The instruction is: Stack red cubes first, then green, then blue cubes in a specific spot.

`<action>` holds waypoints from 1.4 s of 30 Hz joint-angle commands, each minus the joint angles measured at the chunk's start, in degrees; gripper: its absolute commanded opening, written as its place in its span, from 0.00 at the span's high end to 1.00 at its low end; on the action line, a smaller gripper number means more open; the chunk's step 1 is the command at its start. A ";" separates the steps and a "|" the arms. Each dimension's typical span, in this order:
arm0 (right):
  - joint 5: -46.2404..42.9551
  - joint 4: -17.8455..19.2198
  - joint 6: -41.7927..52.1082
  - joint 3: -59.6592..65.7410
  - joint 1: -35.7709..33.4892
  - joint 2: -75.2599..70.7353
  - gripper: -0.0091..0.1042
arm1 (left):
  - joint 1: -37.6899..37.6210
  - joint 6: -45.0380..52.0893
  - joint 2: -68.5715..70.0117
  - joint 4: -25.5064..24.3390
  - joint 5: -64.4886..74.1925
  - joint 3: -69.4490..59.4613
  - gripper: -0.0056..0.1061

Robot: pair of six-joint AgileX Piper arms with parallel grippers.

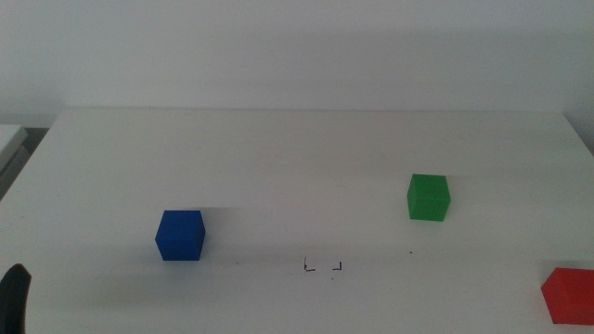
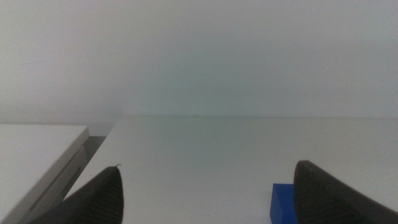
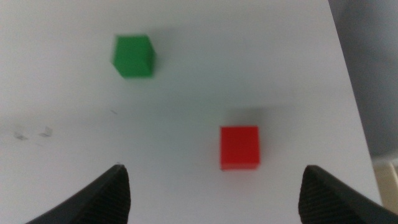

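The red cube (image 1: 568, 294) lies at the table's front right, near the right edge. The green cube (image 1: 428, 198) sits right of the middle, the blue cube (image 1: 180, 235) left of the middle. The black corner marks (image 1: 323, 266) are bare, at the front centre between them. My left gripper (image 1: 14, 297) shows only as a dark tip at the bottom left. In the left wrist view it (image 2: 208, 186) is open and empty, with the blue cube (image 2: 289, 202) by one jaw. My right gripper (image 3: 214, 186) is open above the table, just short of the red cube (image 3: 240, 147); the green cube (image 3: 133, 56) lies beyond.
A tiny black speck (image 1: 411, 251) lies between the marks and the green cube. A second pale surface (image 1: 9, 139) adjoins the table's left edge with a gap. The white table (image 1: 297, 148) ends close to the red cube on the right.
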State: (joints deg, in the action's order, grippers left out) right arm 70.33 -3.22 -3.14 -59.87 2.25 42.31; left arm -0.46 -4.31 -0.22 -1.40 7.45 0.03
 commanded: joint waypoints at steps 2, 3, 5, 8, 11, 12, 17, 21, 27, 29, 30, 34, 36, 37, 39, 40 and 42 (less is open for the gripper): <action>-0.36 2.86 0.33 -0.34 -0.05 5.26 0.18 | 0.19 -0.04 0.22 -0.17 -0.79 -0.03 0.12; -0.36 3.22 0.33 -0.34 -0.05 7.09 0.18 | 0.19 -0.04 0.22 -0.17 -0.79 -0.03 0.12; -0.36 2.45 0.47 -0.34 -0.05 10.73 0.18 | 0.19 -0.04 0.22 -0.17 -0.79 -0.03 0.12; -0.36 2.70 1.78 -0.34 -0.05 15.43 0.18 | 0.19 -0.04 0.22 -0.17 -0.79 -0.03 0.12; -0.36 3.22 2.53 -0.34 0.05 19.82 0.18 | 0.19 -0.04 0.22 -0.17 -0.79 -0.03 0.12; -0.36 3.22 3.14 -0.34 0.05 21.27 0.18 | 0.19 -0.04 0.22 -0.17 -0.79 -0.03 0.12; -0.36 4.08 3.45 -0.20 0.05 26.58 0.18 | 0.19 -0.04 0.22 -0.17 -0.79 -0.03 0.12; -0.36 4.61 3.96 0.99 0.05 29.64 0.18 | 0.19 -0.04 0.22 -0.17 -0.79 -0.03 0.12; -4.13 4.61 4.23 3.13 0.05 33.53 0.18 | 0.19 -0.04 0.22 -0.17 -0.79 -0.03 0.12; -5.88 4.61 4.46 3.67 0.05 34.69 0.18 | 0.19 -0.04 0.22 -0.17 -0.79 -0.03 0.12; -6.40 4.61 4.46 3.78 0.05 35.40 0.18 | 0.19 -0.04 0.22 -0.17 -0.79 -0.03 0.12; -9.34 4.37 4.56 4.97 0.05 38.23 0.18 | 0.19 -0.04 0.22 -0.17 -0.79 -0.03 0.12; -11.21 4.37 4.56 6.09 0.05 39.51 0.18 | 0.19 -0.04 0.22 -0.17 -0.79 -0.03 0.12; -11.96 4.37 4.56 6.78 0.05 40.10 0.18 | 0.19 -0.04 0.22 -0.17 -0.79 -0.03 0.12; -13.10 4.37 4.56 7.77 0.05 41.27 0.18 | 0.19 -0.04 0.22 -0.17 -0.79 -0.03 0.12; -13.50 4.37 4.68 8.22 0.05 41.91 0.18 | 0.19 -0.04 0.22 -0.17 -0.79 -0.03 0.12; -14.70 4.37 4.68 8.46 0.05 43.08 0.18 | 0.19 -0.04 0.22 -0.17 -0.79 -0.03 0.12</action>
State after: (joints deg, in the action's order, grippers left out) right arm 57.20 0.49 1.04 -51.82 2.25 84.76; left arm -0.46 -4.31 -0.22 -1.40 7.45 0.03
